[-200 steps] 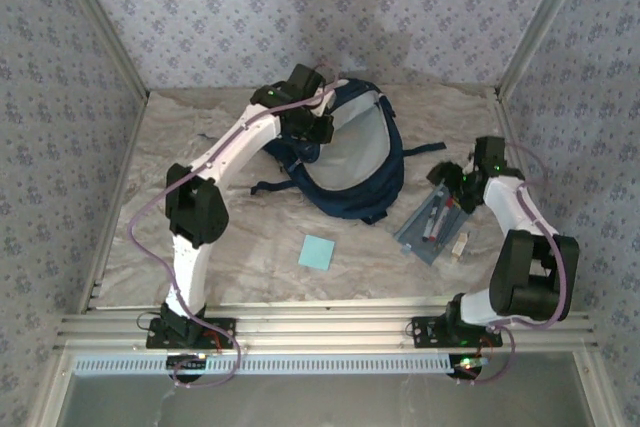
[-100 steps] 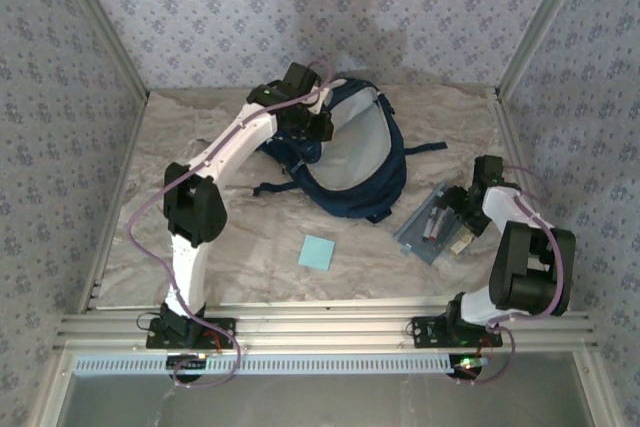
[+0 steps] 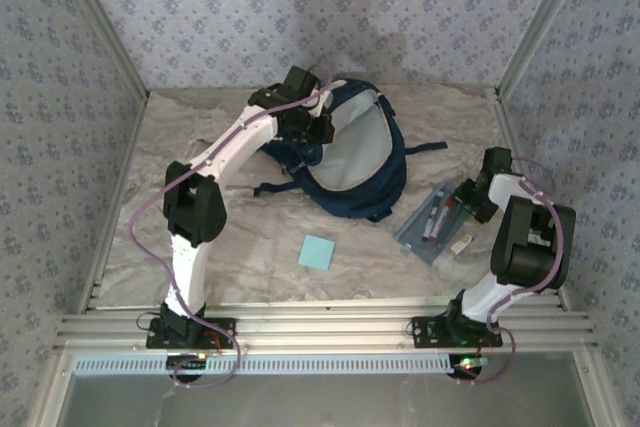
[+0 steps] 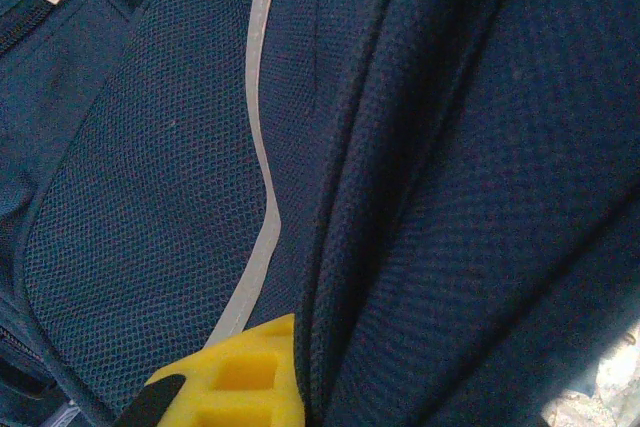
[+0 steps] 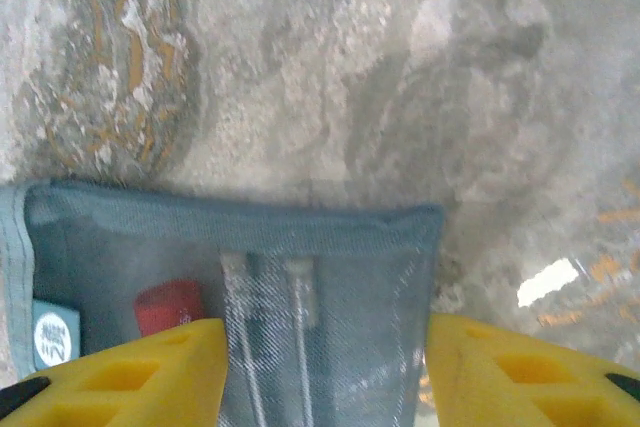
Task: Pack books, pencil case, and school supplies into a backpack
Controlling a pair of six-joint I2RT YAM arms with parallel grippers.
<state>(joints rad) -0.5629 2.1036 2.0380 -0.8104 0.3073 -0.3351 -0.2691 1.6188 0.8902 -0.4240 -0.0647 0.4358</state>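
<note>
Backpack (image 3: 352,159): lies on the counter (image 3: 250,272) with its mouth gaping and a pale lining exposed. No loose item sits in the visible part of the opening. Whether a book already lies deeper inside cannot be told.

Left end effector (image 3: 308,133): at the backpack's left rim, pressed together. In the wrist view one yellow finger (image 4: 240,379) is tight against a fold of navy mesh, so in my judgement it is pinching the rim to hold the mouth open.

Pencil case (image 3: 430,224): flat on the counter to the right of the backpack, apart from it, not packed. A red pen and dark pens show through its mesh.

Right end effector (image 3: 464,199): low over the end of the pencil case farthest from the backpack, fingers spread to either side of that end. No grip made yet.

Light-blue pad (image 3: 317,251): on the counter between the backpack and the arm bases, untouched and not packed.

Small pale piece (image 3: 460,244): just beside the pencil case, on the side away from the backpack.

Assessment: packing is at an early stage. The step in hand appears to be picking up the pencil case; the pad remains to follow.
</note>
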